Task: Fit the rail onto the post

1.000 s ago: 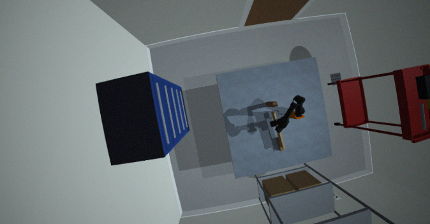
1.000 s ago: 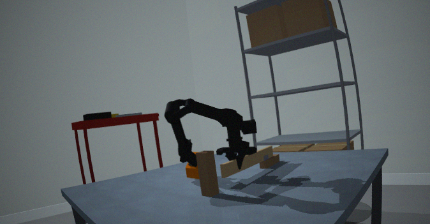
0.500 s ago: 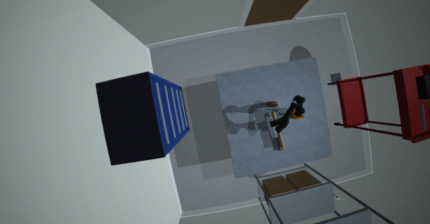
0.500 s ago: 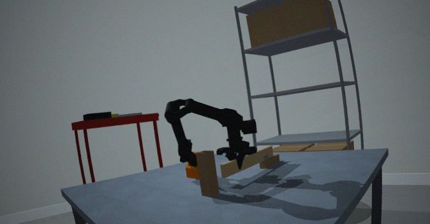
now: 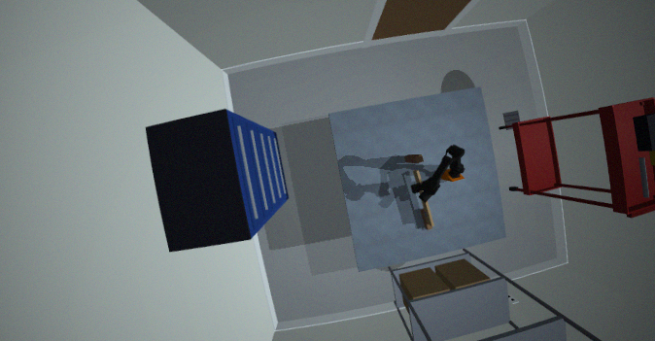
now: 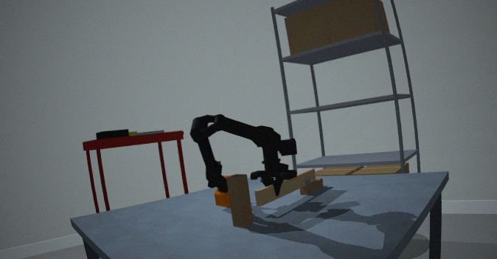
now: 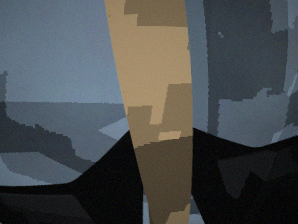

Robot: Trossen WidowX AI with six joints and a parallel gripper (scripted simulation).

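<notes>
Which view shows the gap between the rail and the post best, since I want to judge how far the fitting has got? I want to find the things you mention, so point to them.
The exterior view: the rail (image 5: 428,217) (image 6: 266,196) (image 7: 155,55) ends short of the upright post (image 5: 414,158) (image 6: 240,200). The top view shows the gap too, but small; the wrist view shows only rail, no post.

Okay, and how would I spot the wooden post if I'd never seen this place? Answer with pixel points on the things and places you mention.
Find the blue-grey table (image 5: 369,132) (image 6: 147,226), then the black robot arm on it. Just beside the arm's orange base part (image 6: 222,199), in the exterior view, is the wooden post (image 5: 414,158) (image 6: 240,201). It's the upright block, whereas the gripped rail (image 5: 428,216) (image 6: 263,196) (image 7: 155,60) is long and runs sideways.
</notes>
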